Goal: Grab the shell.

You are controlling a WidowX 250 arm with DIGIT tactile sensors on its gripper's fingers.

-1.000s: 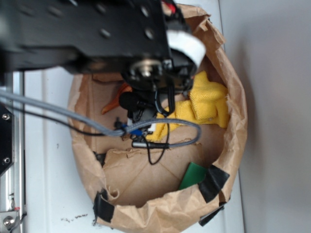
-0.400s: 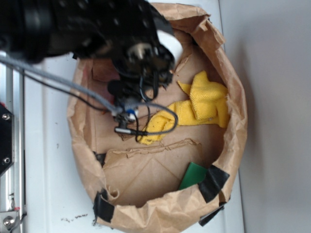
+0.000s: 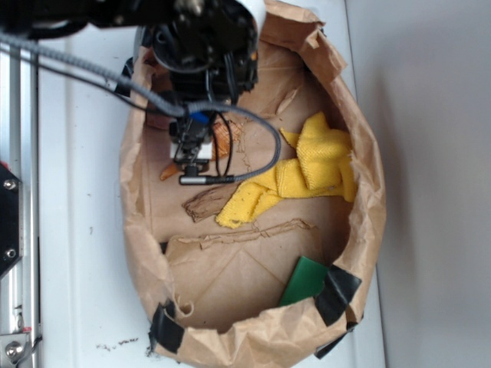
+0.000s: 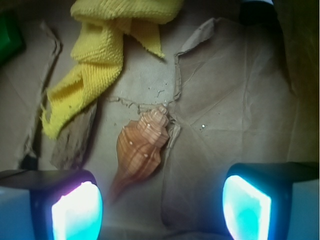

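Now gripper (image 4: 162,205) spread wide, both fingers (image 4: 75,207) low in wrist view, nothing between them, not touching shell. Shell (image 4: 141,147) lies on brown paper floor of paper bag (image 3: 368,192), between the fingers but nearer the left-hand one in wrist view, thin point toward that finger. Yellow cloth (image 4: 107,55) just above shell, apart from it. Piece of wood beside shell, under cloth's end. Green object (image 3: 303,277) well apart, near bag's taped rim. Exterior view: arm covers most of shell.
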